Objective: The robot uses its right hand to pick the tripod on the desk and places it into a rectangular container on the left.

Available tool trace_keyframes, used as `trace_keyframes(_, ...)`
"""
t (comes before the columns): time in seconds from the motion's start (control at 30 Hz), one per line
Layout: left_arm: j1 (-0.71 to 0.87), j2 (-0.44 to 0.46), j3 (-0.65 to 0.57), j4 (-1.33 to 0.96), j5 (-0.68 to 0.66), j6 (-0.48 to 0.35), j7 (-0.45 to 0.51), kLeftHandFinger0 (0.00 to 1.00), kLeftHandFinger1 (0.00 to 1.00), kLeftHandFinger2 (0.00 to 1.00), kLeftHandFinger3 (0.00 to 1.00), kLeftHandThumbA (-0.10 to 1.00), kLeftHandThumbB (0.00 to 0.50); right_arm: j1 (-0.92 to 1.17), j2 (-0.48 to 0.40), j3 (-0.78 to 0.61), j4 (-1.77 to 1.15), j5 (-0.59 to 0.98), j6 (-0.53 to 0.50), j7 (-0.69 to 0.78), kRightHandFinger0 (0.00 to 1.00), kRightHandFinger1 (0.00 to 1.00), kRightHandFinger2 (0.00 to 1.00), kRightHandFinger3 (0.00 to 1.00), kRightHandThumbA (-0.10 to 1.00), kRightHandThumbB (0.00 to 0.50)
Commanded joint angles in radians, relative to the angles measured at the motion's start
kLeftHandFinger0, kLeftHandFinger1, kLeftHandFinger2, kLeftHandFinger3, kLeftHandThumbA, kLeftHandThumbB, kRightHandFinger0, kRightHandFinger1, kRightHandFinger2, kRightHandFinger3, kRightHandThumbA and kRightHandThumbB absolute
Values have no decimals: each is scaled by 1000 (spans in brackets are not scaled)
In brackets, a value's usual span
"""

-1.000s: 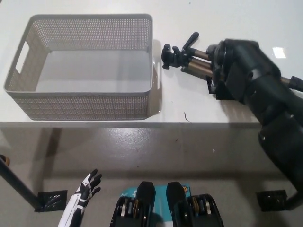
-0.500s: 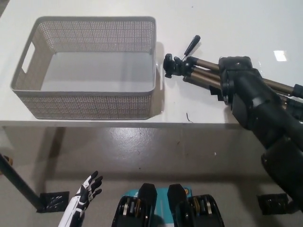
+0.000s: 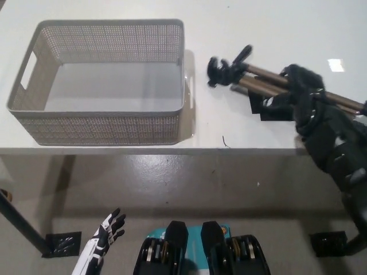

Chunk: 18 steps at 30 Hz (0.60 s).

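The tripod [image 3: 246,74] lies on the white desk [image 3: 258,28], right of the basket. Its black head [image 3: 221,69] points left and its bronze legs [image 3: 338,100] run off to the right. My black right hand [image 3: 299,86] comes in from the lower right and is wrapped over the legs near their middle, blurred by motion. The grey mesh rectangular container [image 3: 109,123] stands on the left half of the desk with nothing inside. My white left hand [image 3: 106,229] hangs low at the lower left, below the desk, with its fingers spread.
The desk's front edge [image 3: 172,150] crosses the picture, with grey floor below it. A gap of bare desk separates the container's right wall [image 3: 183,69] from the tripod head. Black floor markers [image 3: 63,243] lie at the lower left and lower right.
The tripod has shifted a little to the right, away from the container, together with my right hand, which has slid further along the legs. The left hand has stayed put.
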Motion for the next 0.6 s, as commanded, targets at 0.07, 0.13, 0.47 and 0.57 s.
trace_keyframes(0.07,0,13,7,-18,12,-44,-4,1000,1000,1000,1000,1000,272,6,-21,-168,26,186,-122,-38,0,357,818,729,-100,174)
trace_keyframes(0.13,3,12,6,-22,7,-37,-7,1000,1000,1000,1000,1000,265,-7,-31,-208,25,204,-125,-38,0,473,776,709,-100,180)
trace_keyframes(0.47,0,9,11,-4,-2,-55,-6,1000,1000,1000,1000,1000,281,-87,-94,-437,3,373,-167,124,24,548,860,930,-100,114)
trace_keyframes(0.57,0,9,11,4,3,-61,-3,1000,1000,1000,1000,1000,274,-118,-99,-504,-7,426,-156,171,0,483,827,867,-100,163)
